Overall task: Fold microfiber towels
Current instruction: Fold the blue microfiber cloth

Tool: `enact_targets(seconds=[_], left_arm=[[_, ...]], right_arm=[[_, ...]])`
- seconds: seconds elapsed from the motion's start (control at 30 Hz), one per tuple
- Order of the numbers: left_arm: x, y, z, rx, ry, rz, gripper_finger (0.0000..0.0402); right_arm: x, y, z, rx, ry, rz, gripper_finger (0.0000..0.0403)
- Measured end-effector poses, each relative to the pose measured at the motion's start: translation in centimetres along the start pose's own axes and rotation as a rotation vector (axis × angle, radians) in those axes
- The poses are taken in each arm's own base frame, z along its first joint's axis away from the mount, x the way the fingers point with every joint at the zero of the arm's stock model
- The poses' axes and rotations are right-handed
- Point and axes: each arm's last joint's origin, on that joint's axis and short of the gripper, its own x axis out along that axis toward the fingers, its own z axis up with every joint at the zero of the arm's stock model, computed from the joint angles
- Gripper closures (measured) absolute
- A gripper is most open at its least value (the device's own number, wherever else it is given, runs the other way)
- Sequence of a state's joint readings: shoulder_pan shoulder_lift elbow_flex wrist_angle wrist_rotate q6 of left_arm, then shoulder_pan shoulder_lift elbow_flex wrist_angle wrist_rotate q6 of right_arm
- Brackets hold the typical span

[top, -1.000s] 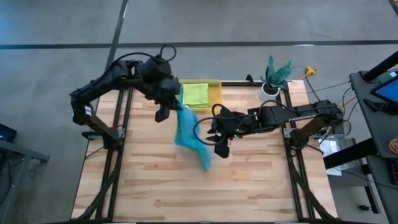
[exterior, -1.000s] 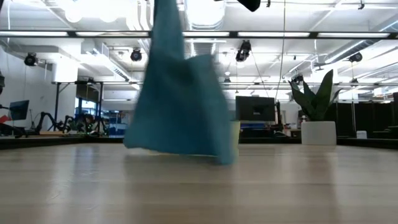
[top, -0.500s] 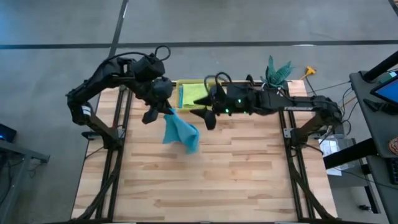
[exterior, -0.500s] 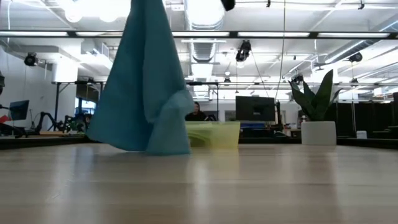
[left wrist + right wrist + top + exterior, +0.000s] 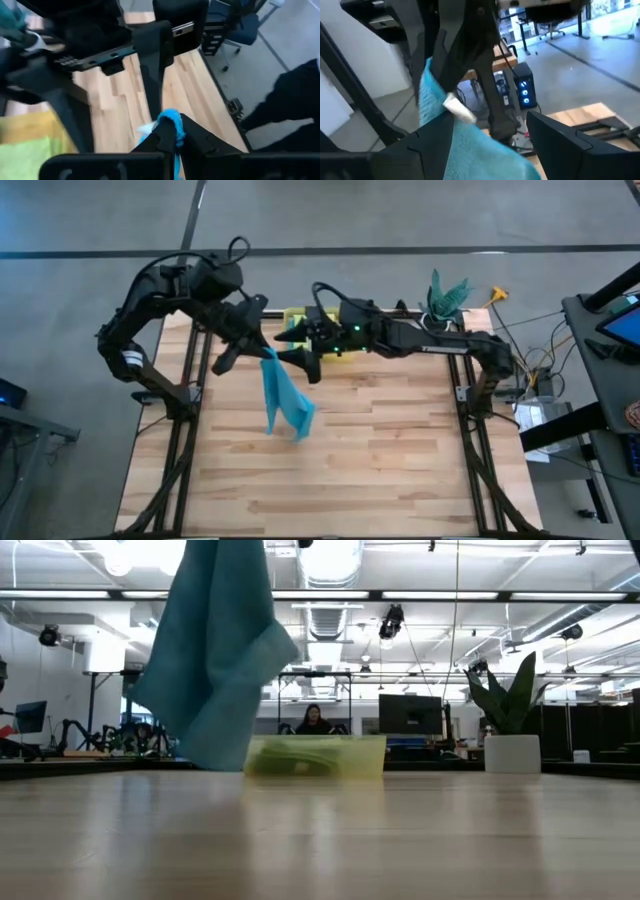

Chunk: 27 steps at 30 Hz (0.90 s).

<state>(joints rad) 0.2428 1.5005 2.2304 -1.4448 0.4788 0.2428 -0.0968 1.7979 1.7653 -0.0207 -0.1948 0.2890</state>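
Note:
A teal towel (image 5: 282,395) hangs from my left gripper (image 5: 262,352), which is shut on its top above the table's far left part. In the low view the towel (image 5: 215,650) hangs free, its lower end just above the tabletop. My right gripper (image 5: 297,355) is open and points level at the towel's upper part. In its wrist view its fingers stand on either side of the cloth (image 5: 470,150), near a white tag (image 5: 459,109); whether they touch it I cannot tell. A lime green towel (image 5: 290,762) lies in the yellow bin (image 5: 330,752). My left gripper pinches a bunched top corner of the teal towel (image 5: 170,124) between its two fingers, slanting down from the table's far left. The towel hangs below the fingers in slack folds, lifted clear of the table.
The yellow bin (image 5: 292,314) stands at the far edge, mostly under my right arm. A potted plant (image 5: 445,298) sits at the far right corner. Bare wooden tabletop (image 5: 400,450) lies toward the near edge. A person (image 5: 313,720) sits in the room behind.
My right gripper has left the space beside the towel's middle and swung up toward the far edge and left, to the towel's top beside my left gripper. My left gripper has risen and drawn toward the far left. The towel still hangs from the left alone.

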Motion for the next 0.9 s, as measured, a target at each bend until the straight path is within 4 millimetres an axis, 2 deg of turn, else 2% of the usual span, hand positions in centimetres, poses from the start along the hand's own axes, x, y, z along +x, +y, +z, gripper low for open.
enact_targets(seconds=[0.2,0.37,0.57,0.7,0.9], left_arm=[[0.0,-0.3,-0.6,-0.038,0.050,-0.055,0.0401],[-0.5,-0.6,-0.7,-0.149,0.060,-0.077,0.0401],[-0.4,-0.9,-0.9,-0.340,0.083,-0.140,0.0401],[0.4,-1.5,-0.8,-0.432,0.120,-0.185,0.0401],[1.4,-3.2,-0.6,-0.474,0.165,-0.270,0.0401]], right_arm=[[1.0,0.0,1.4,-0.110,0.057,0.042,0.0163],[1.6,-0.1,0.9,-0.131,0.183,0.171,0.0168],[2.3,-0.1,0.6,-0.085,0.231,0.350,0.0168],[3.2,-0.4,-0.2,-0.086,0.252,0.367,0.0168],[3.1,-0.3,0.3,-0.092,0.239,0.386,0.0168]])
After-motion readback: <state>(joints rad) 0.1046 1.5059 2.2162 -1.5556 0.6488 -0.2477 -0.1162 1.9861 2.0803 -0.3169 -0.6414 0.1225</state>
